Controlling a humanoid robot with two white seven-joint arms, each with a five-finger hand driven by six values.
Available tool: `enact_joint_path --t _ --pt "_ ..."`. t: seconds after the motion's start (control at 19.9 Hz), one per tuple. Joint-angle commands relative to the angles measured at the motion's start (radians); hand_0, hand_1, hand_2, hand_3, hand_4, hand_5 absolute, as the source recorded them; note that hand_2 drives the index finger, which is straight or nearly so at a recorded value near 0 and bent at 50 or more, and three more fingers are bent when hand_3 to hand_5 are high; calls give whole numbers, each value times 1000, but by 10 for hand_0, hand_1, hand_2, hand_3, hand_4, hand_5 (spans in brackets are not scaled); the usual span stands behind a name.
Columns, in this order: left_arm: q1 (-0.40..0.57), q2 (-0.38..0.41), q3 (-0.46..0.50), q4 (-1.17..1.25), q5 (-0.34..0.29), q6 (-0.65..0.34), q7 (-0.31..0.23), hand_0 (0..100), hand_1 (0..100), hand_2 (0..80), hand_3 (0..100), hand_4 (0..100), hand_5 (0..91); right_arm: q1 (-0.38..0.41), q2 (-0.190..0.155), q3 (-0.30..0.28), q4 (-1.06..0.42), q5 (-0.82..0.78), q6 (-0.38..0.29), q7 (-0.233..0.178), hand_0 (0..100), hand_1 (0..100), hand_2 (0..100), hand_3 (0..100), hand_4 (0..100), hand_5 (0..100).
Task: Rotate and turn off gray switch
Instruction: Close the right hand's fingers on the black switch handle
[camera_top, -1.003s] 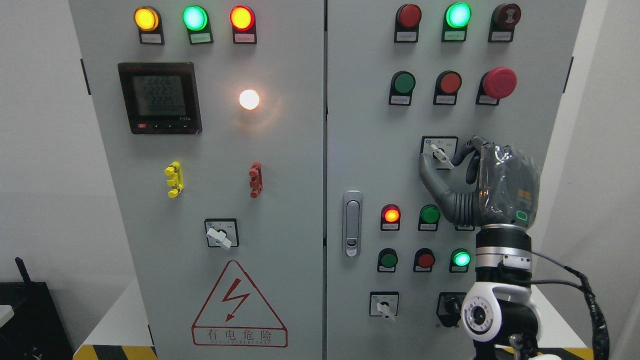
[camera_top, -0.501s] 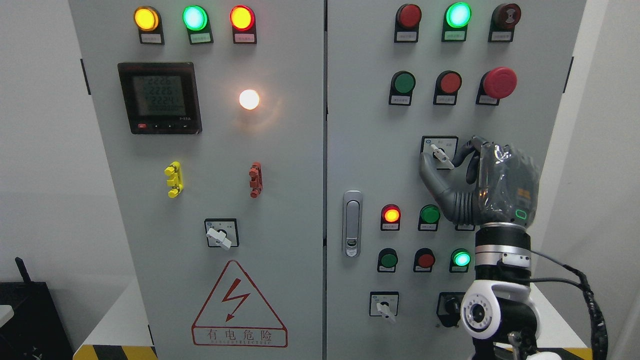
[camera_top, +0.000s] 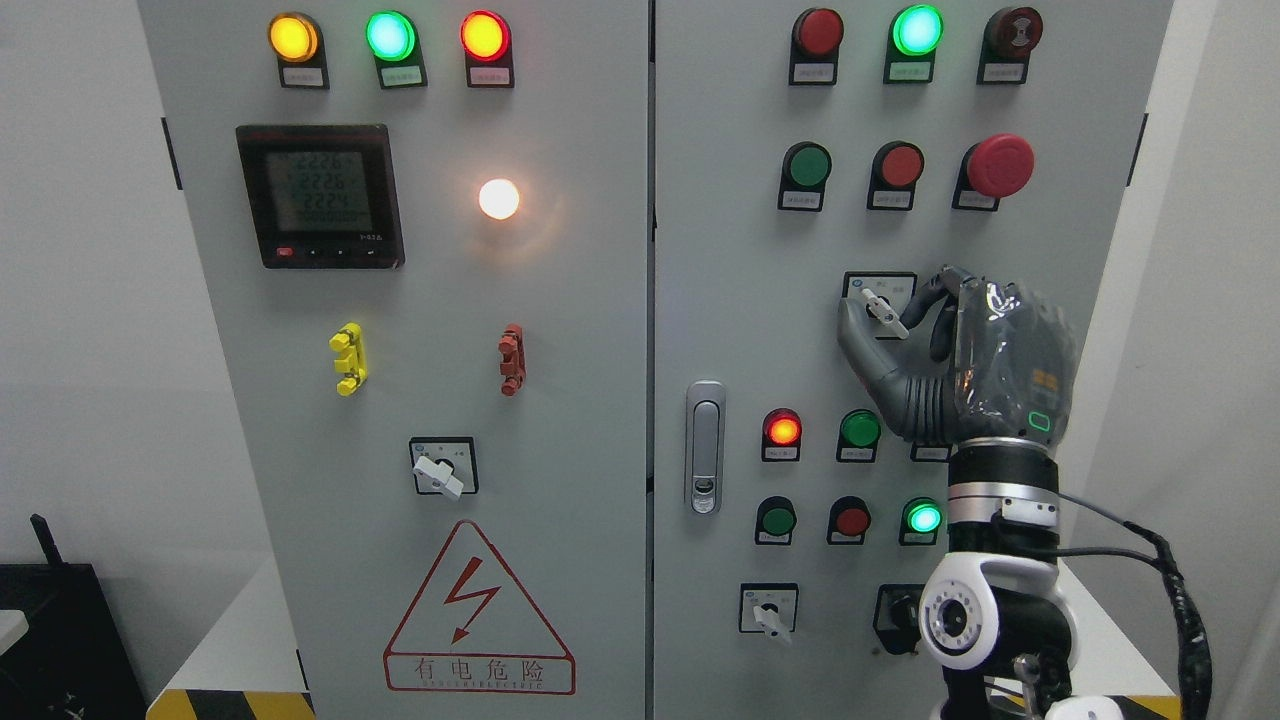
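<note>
One hand works: the right hand (camera_top: 905, 325), thumb and fingers (camera_top: 925, 295) pinched around the gray switch (camera_top: 884, 311) on the right door. Its lever sits tilted and lamps glow, so I judge the turn unfinished. Four rotary switches show; this one, one on the left door (camera_top: 441, 472), and two low right.

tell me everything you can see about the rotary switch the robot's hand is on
The rotary switch sits on the right cabinet door, below the row of round push buttons. It has a square black-framed plate with a pale label strip on top, print too small to read, and a light gray, plastic-looking lever. The lever is tilted, running from upper left to lower right. The right hand pinches it: the thumb lies at its left and lower side, the dark fingers curl in from the right and hide part of the plate.
</note>
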Motion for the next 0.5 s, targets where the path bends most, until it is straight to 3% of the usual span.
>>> enact_joint_path --t 0.0,0.45 --pt "-9 0 8 -25 20 0 -1 120 389 0 0 0 0 0 0 8 8 0 13 -1 180 266 674 995 997 1000" --pt "-9 0 8 -25 20 0 -1 120 389 0 0 0 0 -5 0 8 8 0 15 -1 237 272 680 1000 999 1000"
